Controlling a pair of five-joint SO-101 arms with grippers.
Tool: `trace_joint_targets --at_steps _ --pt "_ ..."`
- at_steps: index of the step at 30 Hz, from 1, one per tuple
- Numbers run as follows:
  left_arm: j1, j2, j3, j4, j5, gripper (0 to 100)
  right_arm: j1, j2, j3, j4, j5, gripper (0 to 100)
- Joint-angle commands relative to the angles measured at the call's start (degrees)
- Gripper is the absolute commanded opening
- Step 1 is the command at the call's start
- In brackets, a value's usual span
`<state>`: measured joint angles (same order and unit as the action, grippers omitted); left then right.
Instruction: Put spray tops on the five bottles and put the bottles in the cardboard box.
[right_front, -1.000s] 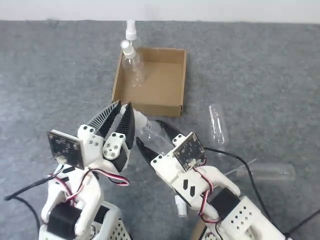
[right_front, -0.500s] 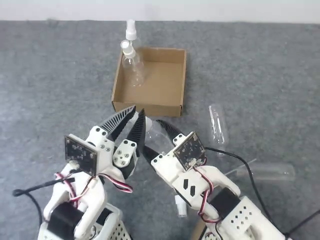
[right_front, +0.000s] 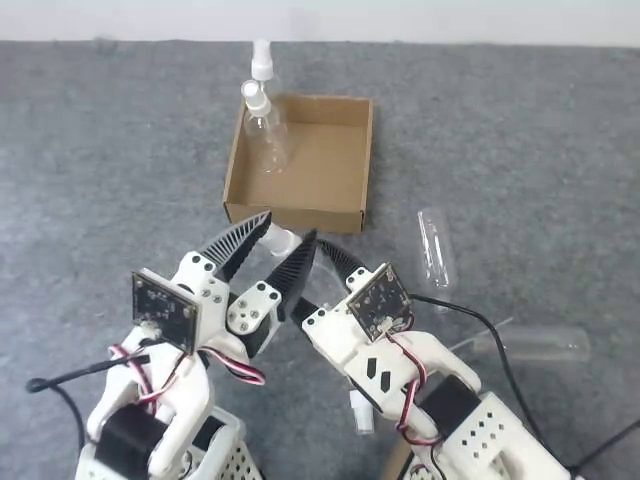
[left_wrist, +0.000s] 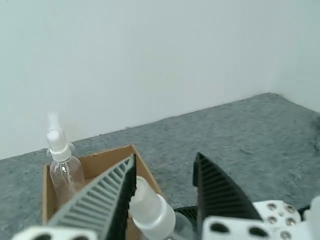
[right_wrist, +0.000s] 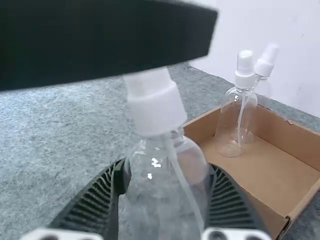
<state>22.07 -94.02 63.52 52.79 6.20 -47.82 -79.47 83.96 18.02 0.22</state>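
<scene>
— Grey carpet (right_front: 520, 150) all over table, pale wall behind. State of right gripper (right_wrist: 165, 170)?
— Clamped on clear bottle (right_wrist: 165, 200), one finger on each side of body. White spray top (right_wrist: 152, 107) on its neck, poking out past fingertips.
— And left gripper (left_wrist: 165, 158)?
— Spread wide, one finger on either side of same spray top. Contact hard to judge.
— Position of cardboard box (right_front: 300, 210)?
— Just beyond both sets of fingertips, open side up. Two topped bottles (right_front: 266, 135) upright at far corner, on left gripper's side.
— Anything loose?
— Two topless bottles flat on carpet, out past right gripper's outer side: first (right_front: 436, 246) near, second (right_front: 535, 343) farther back beside right arm. Small white piece (right_front: 362, 412) under same arm, kind unclear.
</scene>
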Motion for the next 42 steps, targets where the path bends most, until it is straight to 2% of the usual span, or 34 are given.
trace_joint_targets --at_steps 1,5,11,19,22,26,33,38,42 --pt "-0.2 -0.3 -2.2 -0.1 1.3 19 0.7 -1.5 -1.0 -2.2 1.0 10.1" --pt "-2.7 -0.4 -2.2 -1.9 2.4 18 0.7 -1.5 -1.0 -2.2 1.0 10.1" --pt "-11.2 -0.4 -2.2 -4.9 11.2 19 0.7 -1.5 -1.0 -2.2 1.1 10.1" --pt "-12.9 -0.4 -1.9 -4.9 11.5 18 0.7 -1.5 -1.0 -2.2 1.1 10.1" --pt "-16.5 -0.4 -1.8 -4.8 11.9 18 0.7 -1.5 -1.0 -2.2 1.1 10.1" --pt "-20.0 -0.4 -1.8 -4.9 15.8 18 0.7 -1.5 -1.0 -2.2 1.1 10.1" --pt "-20.0 -0.3 -0.1 -5.4 15.6 18 0.7 -1.5 -1.0 -2.0 1.1 10.1" --pt "-19.8 0.2 5.9 -12.2 15.6 18 0.6 -1.5 -1.1 -1.9 1.1 10.1" --pt "-14.5 0.2 7.9 -13.1 9.8 18 0.6 -1.5 -1.1 -1.8 1.1 10.1"
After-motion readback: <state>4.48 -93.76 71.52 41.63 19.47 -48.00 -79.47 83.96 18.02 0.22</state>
